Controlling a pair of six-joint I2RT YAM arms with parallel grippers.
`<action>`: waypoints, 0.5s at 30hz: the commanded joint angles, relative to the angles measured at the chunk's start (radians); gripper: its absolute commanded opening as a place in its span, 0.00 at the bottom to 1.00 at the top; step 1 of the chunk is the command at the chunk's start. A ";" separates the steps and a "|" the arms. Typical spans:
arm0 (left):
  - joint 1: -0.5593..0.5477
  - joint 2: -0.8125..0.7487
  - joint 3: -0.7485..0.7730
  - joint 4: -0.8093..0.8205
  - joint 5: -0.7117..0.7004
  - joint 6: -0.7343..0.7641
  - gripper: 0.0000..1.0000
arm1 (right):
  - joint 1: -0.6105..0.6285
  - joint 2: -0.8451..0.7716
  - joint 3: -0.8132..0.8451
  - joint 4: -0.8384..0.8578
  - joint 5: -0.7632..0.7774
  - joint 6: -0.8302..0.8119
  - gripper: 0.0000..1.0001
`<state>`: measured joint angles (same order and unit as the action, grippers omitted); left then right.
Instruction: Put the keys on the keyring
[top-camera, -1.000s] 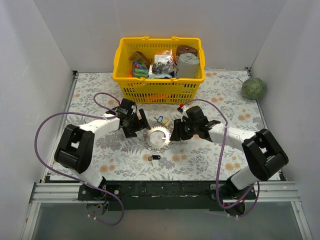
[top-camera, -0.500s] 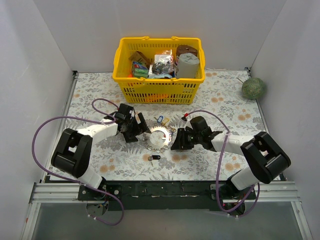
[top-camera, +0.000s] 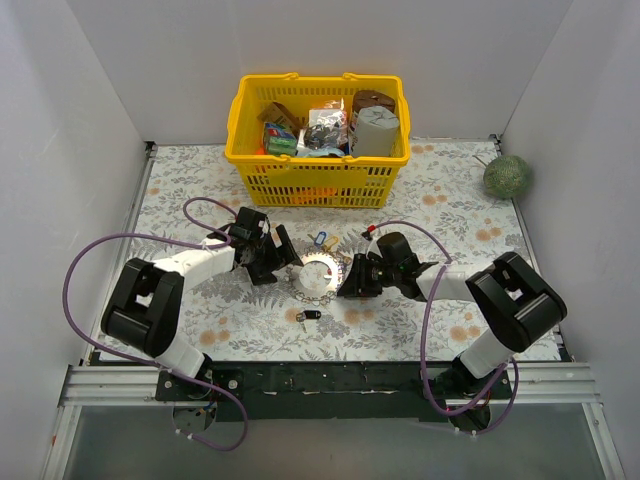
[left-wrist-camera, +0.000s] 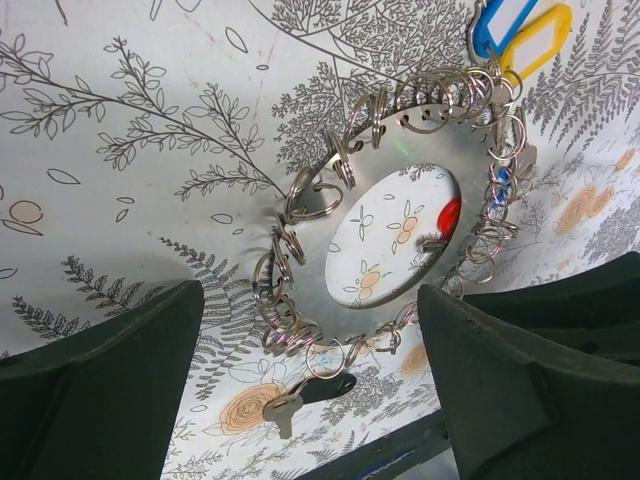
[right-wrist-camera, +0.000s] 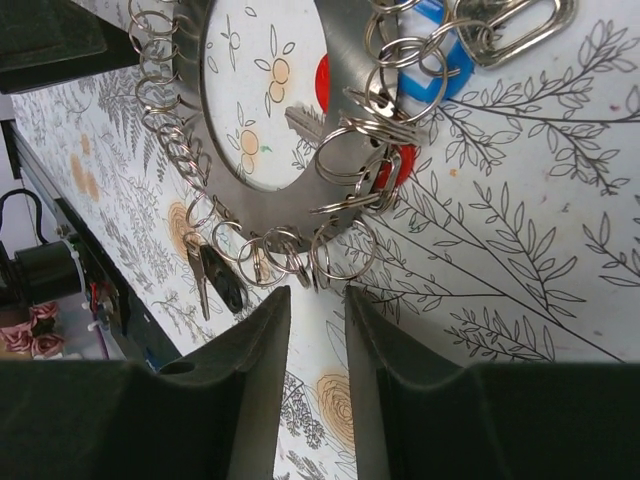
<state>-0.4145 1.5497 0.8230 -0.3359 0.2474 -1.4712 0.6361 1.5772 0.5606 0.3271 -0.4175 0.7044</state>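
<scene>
Top external view: the keyring is lying flat on the floral cloth at mid-table, in front of a yellow basket, with the left gripper and right gripper flanking it on either side. The black key is lying loose on the cloth just beside the keyring's near rim. A green ball is sitting at the far right edge.

Left wrist view: the keyring is showing as a flat silver disc with a wide round hole, the cloth's flowers visible through it. Its rim is bristling with dozens of small split rings hooked through the edge. A blue tag and a yellow tag are lying at its far side. The left fingers are standing spread wide, one on each side of the disc, holding nothing.

Right wrist view: the right fingers are sitting drawn almost together, only a thin slit of cloth showing between them. They are gripping nothing, and their tips are just short of the nearest split rings. A key with a red head is lying under the disc, its blade showing through the hole. A blue head is peeking out beneath the rings at the far rim. Whether either is threaded onto a ring cannot be told.
</scene>
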 joint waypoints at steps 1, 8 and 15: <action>-0.003 -0.056 -0.005 0.008 0.007 -0.005 0.88 | 0.000 0.024 0.032 0.042 0.028 0.007 0.29; -0.003 -0.062 -0.004 0.006 0.009 0.000 0.88 | -0.003 0.037 0.045 0.040 0.069 0.007 0.09; -0.003 -0.068 -0.007 -0.002 0.009 0.018 0.88 | -0.006 -0.005 0.079 0.017 0.095 -0.054 0.01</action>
<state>-0.4145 1.5322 0.8230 -0.3359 0.2485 -1.4693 0.6350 1.6093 0.5888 0.3401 -0.3531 0.7006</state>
